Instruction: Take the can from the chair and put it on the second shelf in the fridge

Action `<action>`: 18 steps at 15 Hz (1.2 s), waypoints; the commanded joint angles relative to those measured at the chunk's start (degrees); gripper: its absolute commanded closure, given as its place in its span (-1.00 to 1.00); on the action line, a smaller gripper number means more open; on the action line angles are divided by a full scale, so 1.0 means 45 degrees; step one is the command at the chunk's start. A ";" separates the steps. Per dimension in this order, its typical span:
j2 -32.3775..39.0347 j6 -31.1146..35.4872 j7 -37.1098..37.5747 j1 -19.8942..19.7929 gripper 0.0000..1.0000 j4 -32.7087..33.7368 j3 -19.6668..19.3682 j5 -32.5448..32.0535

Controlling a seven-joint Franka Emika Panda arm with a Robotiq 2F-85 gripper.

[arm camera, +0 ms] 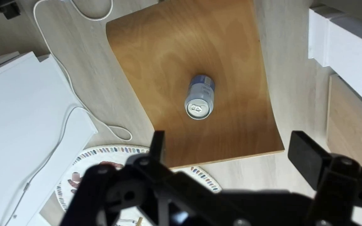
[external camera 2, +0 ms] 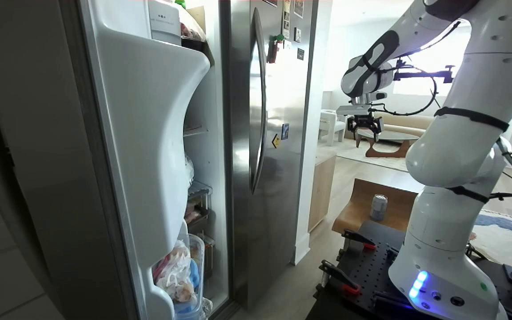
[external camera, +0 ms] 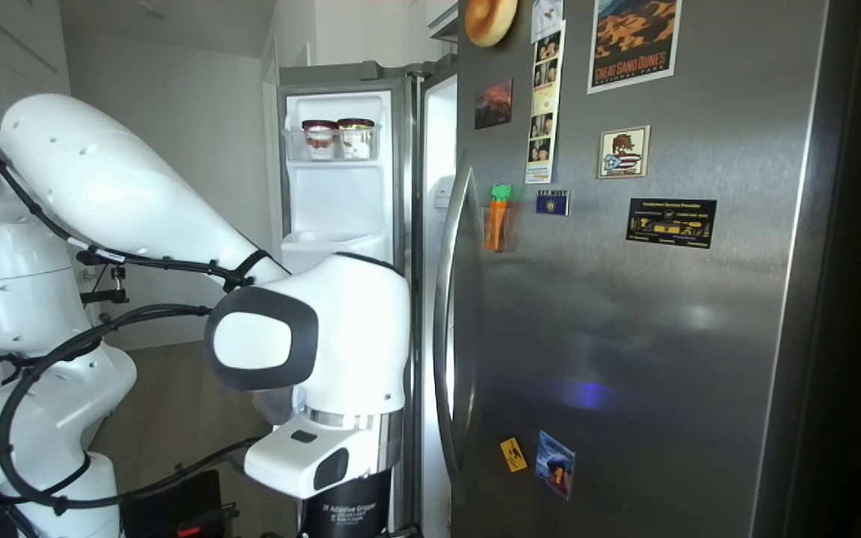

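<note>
The can (external camera 2: pixel 378 207) is a pale bluish-silver cylinder standing upright on the seat of the brown wooden chair (external camera 2: pixel 351 209). In the wrist view the can (arm camera: pixel 200 94) shows its lid, on the bare wood of the chair (arm camera: pixel 237 125). My gripper (arm camera: pixel 229 141) is open and empty, with its fingers wide apart. In an exterior view the gripper (external camera 2: pixel 365 126) hangs high above the chair, apart from the can. The steel fridge (external camera: pixel 625 314) has one door open; its white interior (external camera 2: pixel 202 160) has shelves, partly hidden behind the open door. In an exterior view the fingertips are cut off.
The open door's white inner side (external camera 2: pixel 145 111) stands out from the fridge. Its bin holds two jars (external camera: pixel 356 138). A black perforated base table (external camera 2: pixel 371 262) with clamps adjoins the chair. A white cable (arm camera: pixel 71 78) lies beside the chair. A white wall end (arm camera: pixel 350 47) stands right.
</note>
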 commanded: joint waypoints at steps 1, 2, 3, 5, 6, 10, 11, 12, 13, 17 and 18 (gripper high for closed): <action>0.0187 0.1168 -0.1120 -0.0463 -1.00 -0.0619 -0.0377 -0.0093; 0.0377 0.1514 -0.1351 -0.0595 -1.00 -0.0664 -0.0509 -0.0157; 0.0626 0.1886 -0.1514 -0.0723 -1.00 -0.0660 -0.0644 -0.0248; 0.1108 0.2350 -0.1324 -0.0914 -1.00 -0.0436 -0.0853 -0.0795; 0.0744 0.1890 -0.1253 -0.0746 -1.00 -0.0572 -0.0753 -0.0405; 0.0918 0.1979 -0.1252 -0.0779 -1.00 -0.0568 -0.0805 -0.0451; 0.0915 0.1979 -0.1252 -0.0770 -1.00 -0.0568 -0.0799 -0.0451; 0.0906 0.1979 -0.1251 -0.0761 -1.00 -0.0568 -0.0789 -0.0451; 0.0988 0.1974 -0.0913 -0.0643 -1.00 -0.0535 -0.0668 -0.0429; 0.2271 0.1747 -0.0613 -0.0419 -1.00 0.0250 -0.0604 -0.0031; 0.2589 0.1714 -0.0866 -0.0379 -1.00 0.0436 -0.0629 0.0238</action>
